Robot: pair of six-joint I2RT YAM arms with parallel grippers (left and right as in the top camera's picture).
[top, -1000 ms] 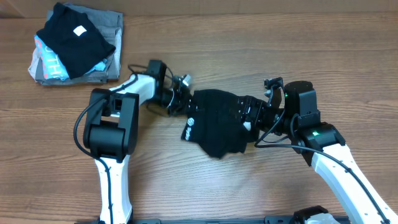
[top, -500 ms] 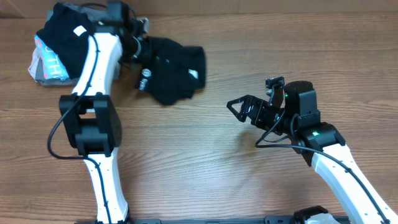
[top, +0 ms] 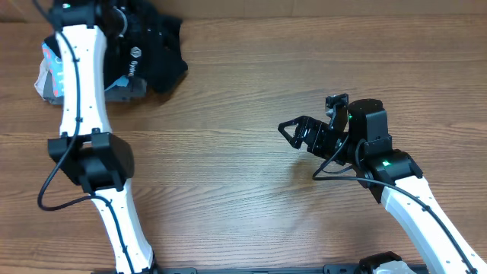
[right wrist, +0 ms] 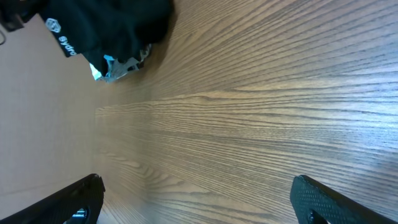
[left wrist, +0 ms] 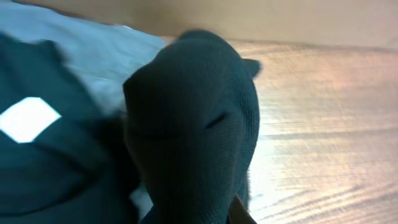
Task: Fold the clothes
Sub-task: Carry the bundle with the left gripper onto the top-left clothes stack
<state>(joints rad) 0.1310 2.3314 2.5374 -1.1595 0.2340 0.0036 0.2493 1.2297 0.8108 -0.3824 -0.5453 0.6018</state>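
The left gripper (top: 125, 27) is clamping the bundled black shirt (top: 156, 53) over the pile of folded garments (top: 49, 80) at the tabletop's (top: 228, 190) far-left corner, so seemingly only the release is remaining, while the right gripper (top: 293, 131) is hovering wide open and empty.

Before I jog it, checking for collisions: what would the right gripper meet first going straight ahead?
The right gripper's way looks free: only bare wooden table ahead. The black shirt sits far off to one side, depth unclear.
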